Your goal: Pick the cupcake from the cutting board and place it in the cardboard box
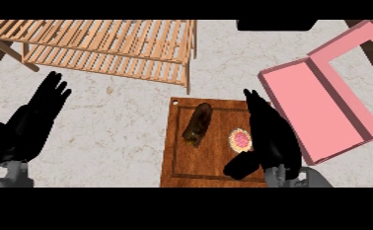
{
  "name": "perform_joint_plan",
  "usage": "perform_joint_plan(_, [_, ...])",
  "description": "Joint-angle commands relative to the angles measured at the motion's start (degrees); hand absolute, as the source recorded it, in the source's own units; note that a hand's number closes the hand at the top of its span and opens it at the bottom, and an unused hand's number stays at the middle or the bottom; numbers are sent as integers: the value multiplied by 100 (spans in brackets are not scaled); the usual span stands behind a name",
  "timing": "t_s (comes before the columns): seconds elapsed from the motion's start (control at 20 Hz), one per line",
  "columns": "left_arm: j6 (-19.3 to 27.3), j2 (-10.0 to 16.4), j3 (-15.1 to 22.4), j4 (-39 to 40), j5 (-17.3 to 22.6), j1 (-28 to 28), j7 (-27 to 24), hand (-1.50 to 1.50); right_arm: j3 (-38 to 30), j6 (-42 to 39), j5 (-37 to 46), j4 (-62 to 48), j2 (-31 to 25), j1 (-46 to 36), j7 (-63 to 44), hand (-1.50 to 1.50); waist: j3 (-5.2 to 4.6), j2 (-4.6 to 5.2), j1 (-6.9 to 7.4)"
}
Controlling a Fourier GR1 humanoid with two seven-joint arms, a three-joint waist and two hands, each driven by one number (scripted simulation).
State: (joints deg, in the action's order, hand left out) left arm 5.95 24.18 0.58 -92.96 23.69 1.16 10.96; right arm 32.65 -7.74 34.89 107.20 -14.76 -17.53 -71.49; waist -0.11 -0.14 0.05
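You are looking down on a pale speckled counter (109, 125). A slatted wooden rack (109, 41) takes up its upper left, and a dark shape (277, 24) that you cannot make out sits at the top edge.

A brown board (211, 167) lies low in the middle. On it you see a long dark-brown item (198, 123) toward the left, tilted, and the cupcake (241, 140) toward the right, its pink and yellow top facing up.

The pink box (310, 105) lies open just right of the board, its lid folded back toward the upper right. Only its pink floor shows inside.

Your right hand (273, 140) is over the board's right edge, fingers straight and together, thumb spread out below the cupcake. The cupcake sits just beside the palm, in the gap between thumb and fingers; you cannot tell whether they touch.

Your left hand (33, 120) rests open at the left edge, fingers up, well apart from the board.
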Motion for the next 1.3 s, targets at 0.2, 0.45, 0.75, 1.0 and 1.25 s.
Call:
perform_joint_plan(0.2, [-166,-9,-123,240,36,207,8,0,-43,-533,398,-470,533,-152,-1277,-150,0,15,-27])
perform_joint_plan(0.45, [-219,84,-230,-121,15,-142,30,0,-315,-817,422,-511,602,-16,-1155,-150,4,-2,11])
perform_joint_plan(0.75, [-143,-102,-97,-306,-157,-246,11,0,-416,-729,610,-922,740,341,-559,-150,10,2,22])
perform_joint_plan(1.0, [-200,12,-267,-240,-107,-74,271,0,-487,-810,781,-1153,1175,167,-678,-150,10,6,33])
perform_joint_plan(1.25, [-203,-40,-351,0,-221,69,151,0,-515,-1041,935,-872,1196,374,-747,-150,8,-1,5])
